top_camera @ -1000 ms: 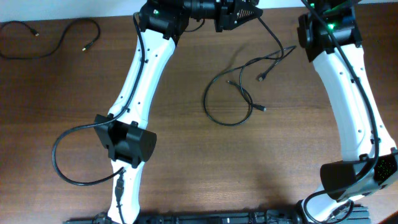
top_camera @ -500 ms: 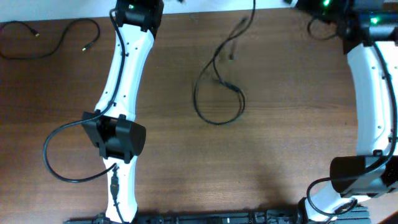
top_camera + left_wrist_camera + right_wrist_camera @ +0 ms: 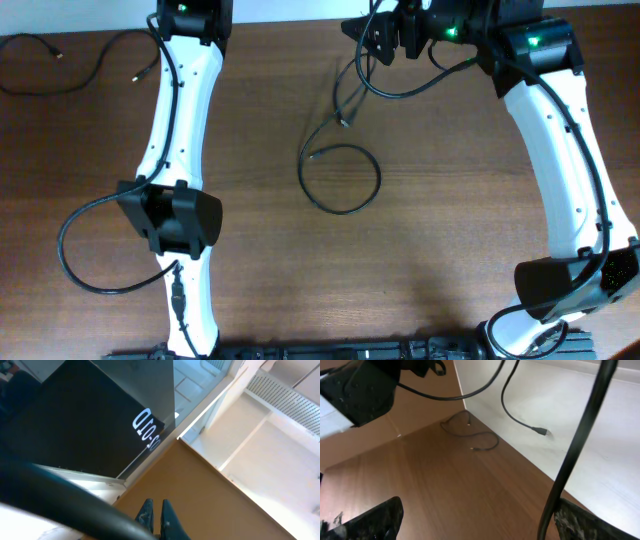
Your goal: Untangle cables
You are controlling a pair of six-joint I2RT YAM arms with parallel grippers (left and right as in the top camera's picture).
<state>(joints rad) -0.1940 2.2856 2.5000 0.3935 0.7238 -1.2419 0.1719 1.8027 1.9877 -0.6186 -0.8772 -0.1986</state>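
The left gripper (image 3: pixel 155 511) shows two dark tips close together with a thin gap between them. Behind them are a brown surface (image 3: pixel 215 495), a black panel (image 3: pixel 85 420) with white lettering, and white shelving (image 3: pixel 280 430). A thick, blurred dark cord (image 3: pixel 60 496) crosses the lower left.

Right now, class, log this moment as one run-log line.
left gripper: pointed away from table, state unclear | right gripper: open | cable loop: flat on table, one strand leading up toward right gripper
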